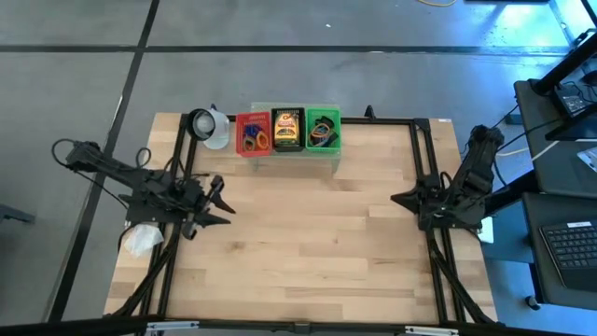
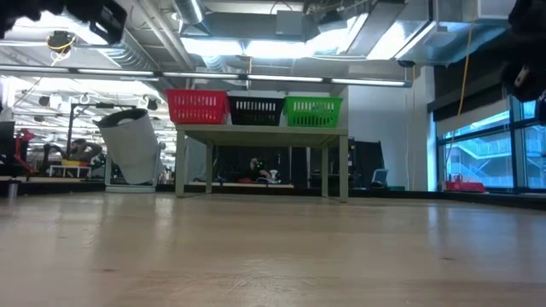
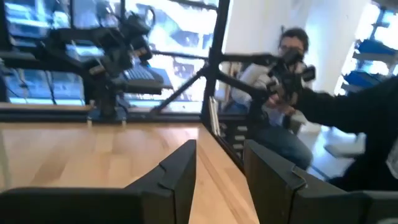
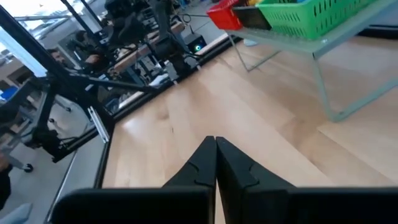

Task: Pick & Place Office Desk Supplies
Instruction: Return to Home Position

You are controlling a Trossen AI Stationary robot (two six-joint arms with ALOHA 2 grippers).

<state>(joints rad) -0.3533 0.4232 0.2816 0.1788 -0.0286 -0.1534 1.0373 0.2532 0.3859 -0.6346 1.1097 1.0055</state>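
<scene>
High view shows the office desk supplies (image 1: 288, 132) sorted on the pale green shelf (image 1: 338, 156) at the worktop's (image 1: 308, 247) far edge. Blue and orange loops (image 1: 254, 140) fill the red bin (image 1: 240, 119), a yellow-and-green crayon box (image 1: 288, 129) the black bin (image 1: 274, 114), and more loops the green bin (image 1: 336, 117). Broad wood stretches between shelf and arms. The left hand (image 1: 222, 201) hangs near the left edge, fingers parted, holding nothing. The right hand (image 1: 399, 199) sits near the right edge, fingers pressed together, empty.
</scene>
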